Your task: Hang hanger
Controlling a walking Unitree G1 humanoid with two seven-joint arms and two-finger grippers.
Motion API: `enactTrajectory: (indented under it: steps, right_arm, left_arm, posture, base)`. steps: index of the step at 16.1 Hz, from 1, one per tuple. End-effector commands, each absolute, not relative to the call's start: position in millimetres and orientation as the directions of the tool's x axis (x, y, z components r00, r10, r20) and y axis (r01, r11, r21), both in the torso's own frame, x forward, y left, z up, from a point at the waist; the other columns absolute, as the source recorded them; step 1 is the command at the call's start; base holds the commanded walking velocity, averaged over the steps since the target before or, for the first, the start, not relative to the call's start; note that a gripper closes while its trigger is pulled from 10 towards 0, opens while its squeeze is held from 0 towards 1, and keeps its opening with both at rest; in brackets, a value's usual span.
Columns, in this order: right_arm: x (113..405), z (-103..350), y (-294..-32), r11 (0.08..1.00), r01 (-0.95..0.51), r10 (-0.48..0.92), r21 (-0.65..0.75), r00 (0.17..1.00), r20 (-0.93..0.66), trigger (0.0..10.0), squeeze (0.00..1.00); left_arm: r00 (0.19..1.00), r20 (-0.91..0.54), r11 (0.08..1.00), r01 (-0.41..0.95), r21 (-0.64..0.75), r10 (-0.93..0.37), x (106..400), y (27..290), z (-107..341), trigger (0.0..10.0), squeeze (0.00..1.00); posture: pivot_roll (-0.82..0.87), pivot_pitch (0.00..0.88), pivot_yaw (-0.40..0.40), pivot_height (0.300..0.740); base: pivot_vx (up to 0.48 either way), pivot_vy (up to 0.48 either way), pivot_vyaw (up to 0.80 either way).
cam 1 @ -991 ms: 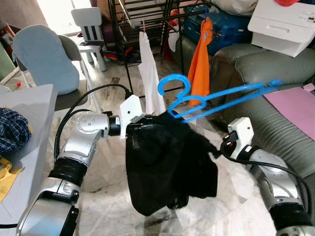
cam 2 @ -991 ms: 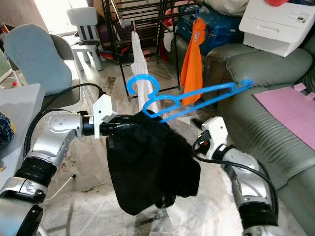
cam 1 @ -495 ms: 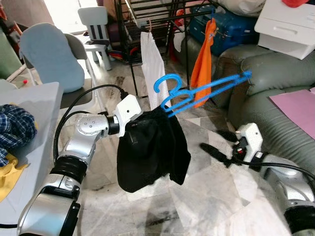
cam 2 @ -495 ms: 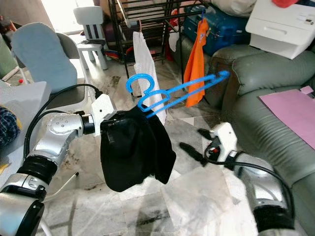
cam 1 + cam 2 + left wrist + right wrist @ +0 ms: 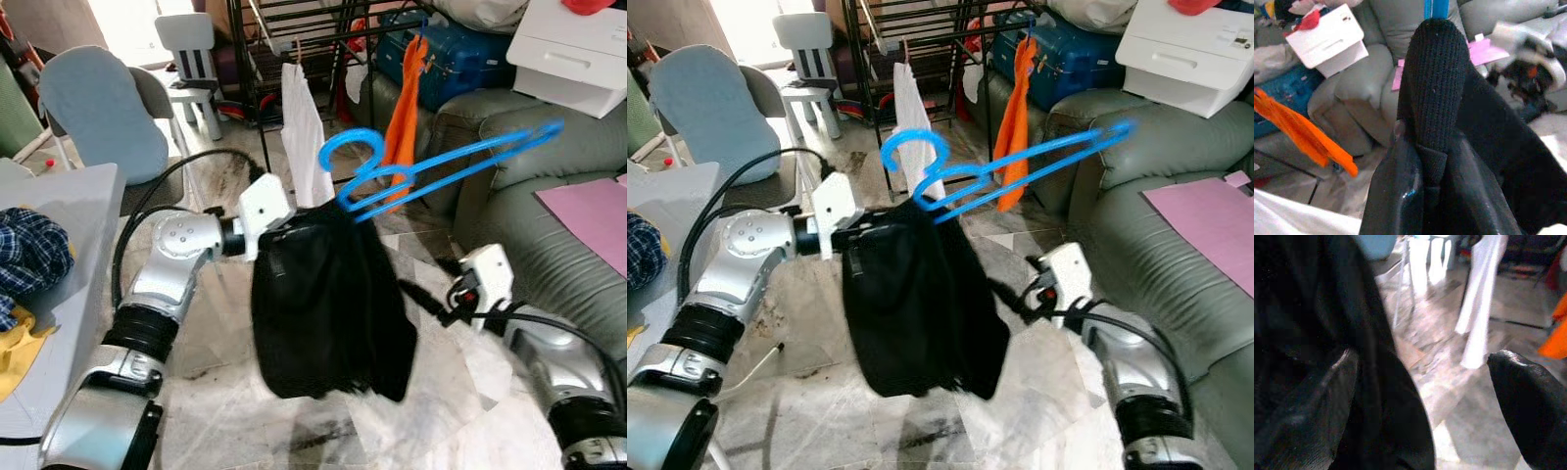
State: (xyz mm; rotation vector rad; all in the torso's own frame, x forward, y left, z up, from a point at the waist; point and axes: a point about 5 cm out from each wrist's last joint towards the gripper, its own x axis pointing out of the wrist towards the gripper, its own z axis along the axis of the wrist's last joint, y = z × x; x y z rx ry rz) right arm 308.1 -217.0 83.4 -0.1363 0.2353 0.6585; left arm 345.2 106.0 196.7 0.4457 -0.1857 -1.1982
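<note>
Marble floor (image 5: pixel 216 333) | drying rack (image 5: pixel 294 39) | grey sofa (image 5: pixel 549 147) | grey table (image 5: pixel 69 225)

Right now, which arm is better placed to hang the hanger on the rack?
Left: its gripper is shut on the black garment carrying the blue hanger. The right gripper is open.

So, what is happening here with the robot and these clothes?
The robot stands in a cluttered living room, facing a drying rack where a white cloth and an orange cloth hang. Its left gripper is shut on a black garment with only one end of a blue hanger in it, held up in the air short of the rack. The right gripper is open beside the garment's lower edge. The hanger is not yet hung on the rack.
</note>
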Motion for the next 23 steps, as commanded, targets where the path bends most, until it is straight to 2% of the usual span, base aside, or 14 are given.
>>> enactTrajectory:
  steps: [1, 8, 13, 14, 15, 19, 21, 23]
  right_arm:
    - [304.8, 76.4, -216.1, 0.758, -0.65, 0.608, -0.055, 0.734, -0.303, 10.0, 0.0]
    - [297.3, 41.6, -226.8, 0.83, -0.557, 0.474, -0.038, 0.739, -0.478, 10.0, 0.0]
    - [282.1, 11.5, -239.7, 0.907, -0.42, 0.307, -0.045, 0.728, -0.613, 10.0, 0.0]
    - [280.5, 10.1, -243.1, 0.915, -0.4, 0.285, -0.052, 0.733, -0.618, 8.0, 0.0]
    - [278.6, 9.1, -249.3, 0.928, -0.367, 0.25, -0.067, 0.744, -0.62, 0.0, 0.0]
    - [272.6, 13.9, -283.9, 0.965, -0.204, 0.062, -0.166, 0.789, -0.611, 0.0, 0.0]
    - [276.3, 37.1, -319.4, 0.969, -0.01, -0.123, -0.246, 0.846, -0.519, 0.0, 0.0]
    - [286.5, 71.8, -348.4, 0.958, 0.181, -0.257, -0.223, 0.886, -0.386, 0.0, 0.0]
  left_arm:
    - [0.341, -0.051, 0.279, 0.838, 0.469, -0.939, 344.1, 102.7, 215.0, 0.0, 0.0]
    - [0.313, -0.006, 0.271, 0.831, 0.487, -0.95, 337.7, 91.9, 232.3, 0.0, 0.0]
    - [0.33, 0.119, 0.345, 0.812, 0.471, -0.937, 336.1, 93.2, 262.7, 0.0, 0.0]
    - [0.334, 0.13, 0.354, 0.81, 0.468, -0.934, 336.3, 94.4, 265.1, 0.0, 0.0]
    - [0.341, 0.135, 0.363, 0.807, 0.466, -0.93, 336.4, 96.8, 268.0, 0.0, 0.0]
    - [0.373, 0.129, 0.389, 0.799, 0.459, -0.919, 338.1, 103.2, 266.1, 0.0, 0.0]
    - [0.399, 0.09, 0.395, 0.802, 0.448, -0.912, 338.6, 110.2, 251.5, 0.0, 0.0]
    - [0.467, 0.05, 0.446, 0.8, 0.402, -0.883, 341.7, 127.0, 229.4, 0.0, 0.0]
  posture:
    - [-0.16, 0.0, 0.06, 0.74]
    - [-0.15, 0.0, 0.056, 0.74]
    - [-0.14, 0.0, 0.046, 0.74]
    - [-0.14, 0.0, 0.045, 0.74]
    - [-0.14, 0.0, 0.045, 0.74]
    - [-0.15, 0.0, 0.041, 0.74]
    - [-0.16, 0.0, 0.044, 0.74]
    - [-0.18, 0.0, 0.051, 0.74]
  base:
    - [0.0, 0.0, 0.0]
    - [0.0, 0.0, 0.0]
    - [0.0, 0.0, 0.0]
    - [0.0, 0.0, 0.0]
    - [0.0, 0.0, 0.0]
    - [0.0, 0.0, 0.0]
    - [0.0, 0.0, 0.0]
    - [0.0, 0.0, 0.0]
